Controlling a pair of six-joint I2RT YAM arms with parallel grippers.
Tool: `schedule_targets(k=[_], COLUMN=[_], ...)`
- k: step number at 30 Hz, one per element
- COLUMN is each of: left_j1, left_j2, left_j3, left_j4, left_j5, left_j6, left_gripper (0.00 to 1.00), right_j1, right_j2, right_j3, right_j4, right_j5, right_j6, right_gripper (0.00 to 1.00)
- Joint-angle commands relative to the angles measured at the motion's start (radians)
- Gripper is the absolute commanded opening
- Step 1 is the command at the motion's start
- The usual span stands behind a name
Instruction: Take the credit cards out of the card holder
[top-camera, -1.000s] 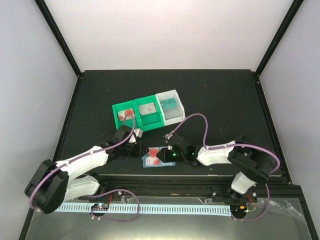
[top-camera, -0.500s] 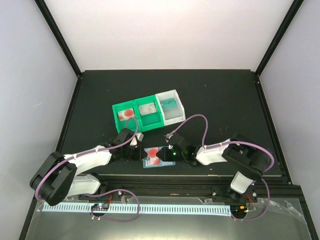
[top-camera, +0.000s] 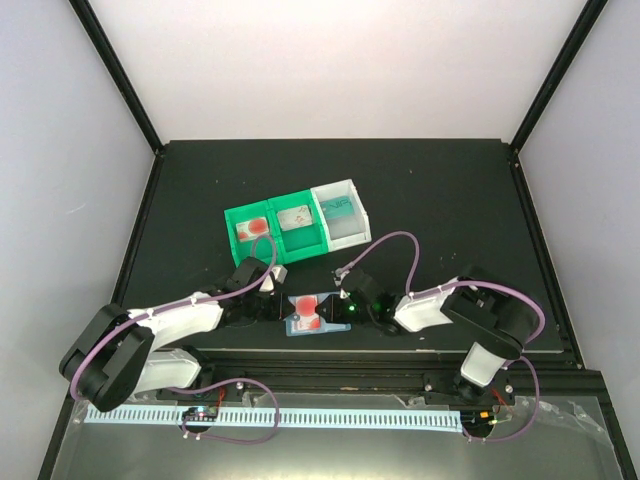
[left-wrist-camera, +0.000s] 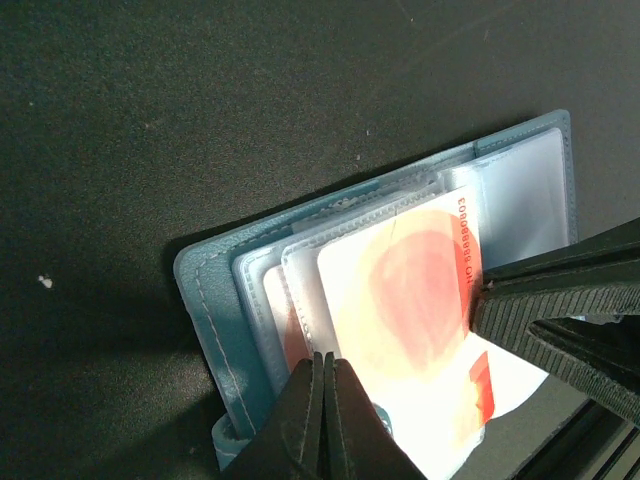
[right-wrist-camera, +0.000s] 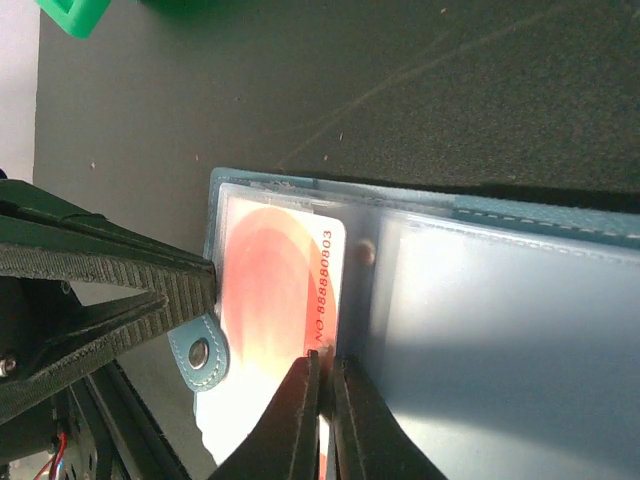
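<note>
The light-blue card holder (top-camera: 297, 326) lies open near the table's front edge, between both grippers. A whitish credit card with red marks (left-wrist-camera: 410, 300) sticks partway out of its clear pockets (right-wrist-camera: 270, 290). My left gripper (left-wrist-camera: 325, 362) is shut, its tips at the edge of a fanned-up clear sleeve on the holder's (left-wrist-camera: 205, 300) left side. My right gripper (right-wrist-camera: 325, 365) is pinched on the card's long edge beside the fold. In the left wrist view a right finger (left-wrist-camera: 560, 295) meets the card's right edge. The holder's snap tab (right-wrist-camera: 200, 352) pokes out beside the card.
Behind the holder stand two joined green bins (top-camera: 243, 213) and a white bin (top-camera: 352, 190), each with a card in it. The table's front rail runs just below the holder. Black frame posts rise at both back corners.
The left gripper has slid in to the holder's left edge and closed. The right jaws have narrowed onto the card's edge. The holder has barely shifted.
</note>
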Motion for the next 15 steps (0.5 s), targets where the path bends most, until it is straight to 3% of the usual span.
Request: schedule_targets(k=[1,15], left_j1=[-0.004,-0.003], left_j2=[0.0,-0.004], left_j3=[-0.01,-0.009], left_j4=[-0.008,-0.008], left_j5=[-0.025,-0.019], left_j6=[0.002,-0.002], left_gripper=[0.02,0.01], right_j1=[-0.012,-0.034], right_j2=[-0.026,-0.09], right_j3=[-0.031,-0.092], right_j4=[0.038,0.045], right_j5=[0.0,0.011], right_j6=[-0.005,-0.004], right_gripper=[0.03,0.01])
